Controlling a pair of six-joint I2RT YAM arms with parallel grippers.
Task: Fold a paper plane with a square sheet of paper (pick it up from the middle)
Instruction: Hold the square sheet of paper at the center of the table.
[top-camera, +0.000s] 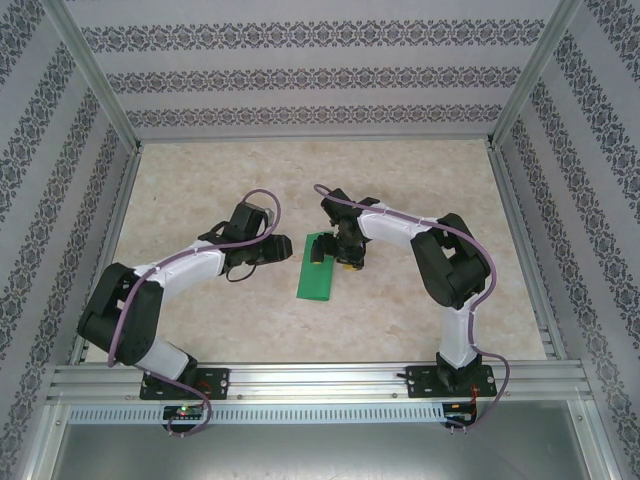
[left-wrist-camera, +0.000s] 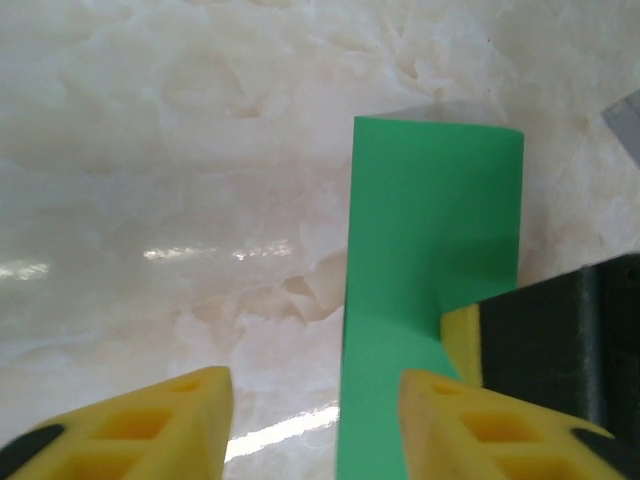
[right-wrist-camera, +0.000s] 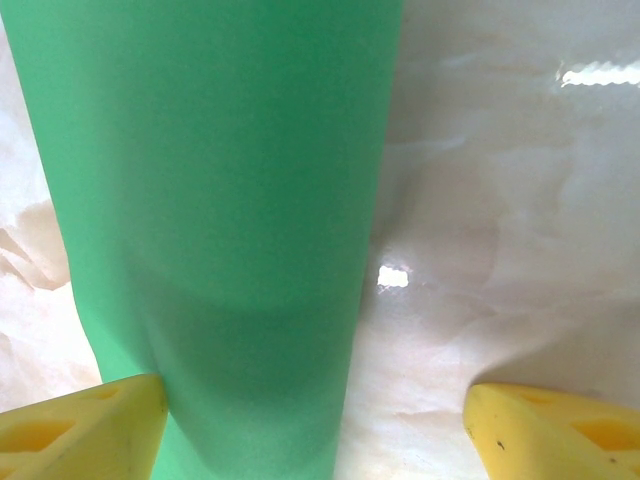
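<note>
Here my left gripper (left-wrist-camera: 310, 385) and right gripper (right-wrist-camera: 312, 395) both hold their fingers apart, the left one off to the left of and the right one at the sheet of paper (top-camera: 320, 268), bright green, folded into a narrow flat strip, lying on the table (top-camera: 200, 180).

The paper (top-camera: 318, 272) is bright green, the table (top-camera: 200, 190) cream marbled, the walls (top-camera: 300, 75) banded with dark florals.

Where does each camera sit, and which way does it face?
Top external: above and behind, looking down at the table; left arm and right arm both show.
Left wrist: on the left arm, looking past the left gripper at the green paper.
Right wrist: on the right arm, close over the paper, right gripper at bottom.
All three share the green paper.
</note>
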